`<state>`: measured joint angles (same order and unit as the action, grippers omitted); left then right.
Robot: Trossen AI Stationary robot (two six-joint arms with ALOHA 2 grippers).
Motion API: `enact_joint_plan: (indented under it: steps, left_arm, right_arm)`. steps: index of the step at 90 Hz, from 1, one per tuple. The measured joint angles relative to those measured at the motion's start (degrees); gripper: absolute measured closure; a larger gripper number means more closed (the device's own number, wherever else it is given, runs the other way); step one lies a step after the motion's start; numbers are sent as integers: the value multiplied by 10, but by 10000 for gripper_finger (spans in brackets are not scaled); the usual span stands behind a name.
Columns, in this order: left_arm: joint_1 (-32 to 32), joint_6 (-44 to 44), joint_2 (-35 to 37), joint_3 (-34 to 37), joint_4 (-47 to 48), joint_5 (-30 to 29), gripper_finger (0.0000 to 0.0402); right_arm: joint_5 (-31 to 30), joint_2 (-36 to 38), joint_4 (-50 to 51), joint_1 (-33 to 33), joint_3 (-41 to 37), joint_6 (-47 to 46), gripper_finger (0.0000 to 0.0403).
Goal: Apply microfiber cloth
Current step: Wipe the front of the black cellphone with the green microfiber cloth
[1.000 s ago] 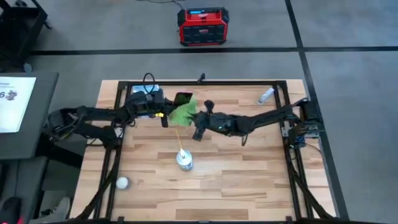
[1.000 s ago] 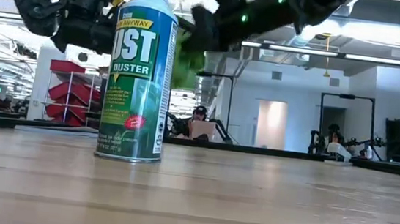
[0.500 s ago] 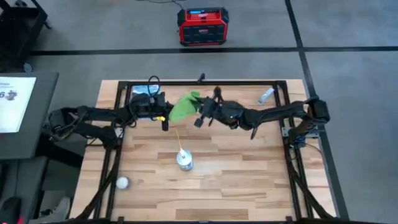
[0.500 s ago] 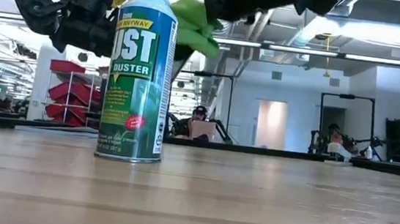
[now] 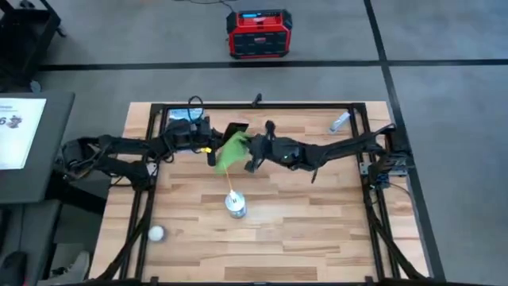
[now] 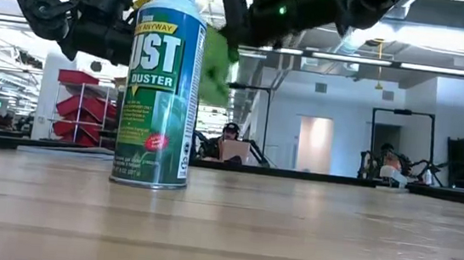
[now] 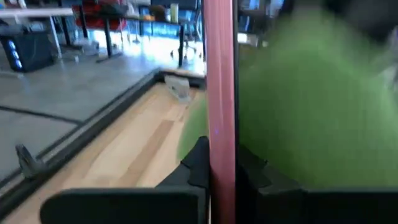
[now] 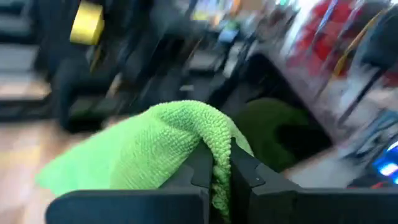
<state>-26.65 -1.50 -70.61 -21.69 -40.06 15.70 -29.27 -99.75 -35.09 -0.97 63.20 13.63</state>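
Note:
The bright green microfiber cloth (image 5: pixel 229 151) hangs in the air over the far middle of the table, with my right gripper (image 5: pixel 252 152) shut on it. Just to its left my left gripper (image 5: pixel 209 146) is shut on the pink-backed phone (image 5: pixel 235 127), whose dark face shows past the cloth's far edge. In the left wrist view the phone (image 7: pixel 219 93) stands edge-on and the cloth (image 7: pixel 311 99) fills the space against one of its faces. In the low view the cloth (image 6: pixel 217 64) hangs behind the duster can. My left gripper pinches the phone's flat faces between its two fingers, coming level from the table's left; the phone is lifted clear of the table and sticks out past the fingertips. My right gripper pinches a bunched fold of the cloth (image 8: pixel 217 163) between its two fingers, coming from the table's right. The cloth is clear of the table and spreads slack toward the phone.
A duster spray can (image 5: pixel 235 205) with a thin straw stands upright in the middle of the table, near side of both grippers. A white ball (image 5: pixel 156 233) lies at the near left. A small pale object (image 5: pixel 340 121) lies at the far right corner.
My right gripper swept the cloth up and toward the far edge, over the phone's face, then brought it back down toward the near edge. The phone's dark face was covered half a second ago and shows again. My left gripper has kept the phone still.

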Motion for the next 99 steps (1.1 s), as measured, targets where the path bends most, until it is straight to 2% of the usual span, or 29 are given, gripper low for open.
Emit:
enact_joint_plan:
  steps: [8, 15, 23, 35, 43, 54, 70, 80, 88, 99]
  left_arm:
    - [0, 1, 0, 0, 4, 0, 393]
    - [0, 3, 0, 0, 3, 1, 393]
    - [0, 9, 0, 0, 0, 1, 393]
    - [0, 12, 0, 0, -18, 1, 393]
    - [0, 12, 0, 0, -23, 1, 393]
    - [1, 3, 0, 0, -25, 2, 393]
    - [12, 0, 0, 0, 6, 6, 393]
    - [16, 4, 0, 0, 12, 6, 393]
    - [16, 8, 0, 0, 9, 5, 393]
    - [11, 12, 0, 0, -16, 5, 393]
  right_arm:
    - [-20, 11, -46, 2, 1, 32, 402]
    - [-23, 14, -36, 1, 1, 25, 402]
    - [-6, 14, 33, 1, 1, -16, 402]
    - [63, 10, 163, -5, 0, -121, 402]
    - [70, 9, 188, -7, 0, -139, 402]
    - [55, 11, 120, -7, 0, -102, 402]
    - [-42, 13, -39, 1, 0, 34, 402]
    - [-53, 14, -71, 1, 0, 58, 402]
    - [-22, 14, -23, 1, 1, 16, 402]
    - [65, 11, 98, -1, 1, -84, 402]
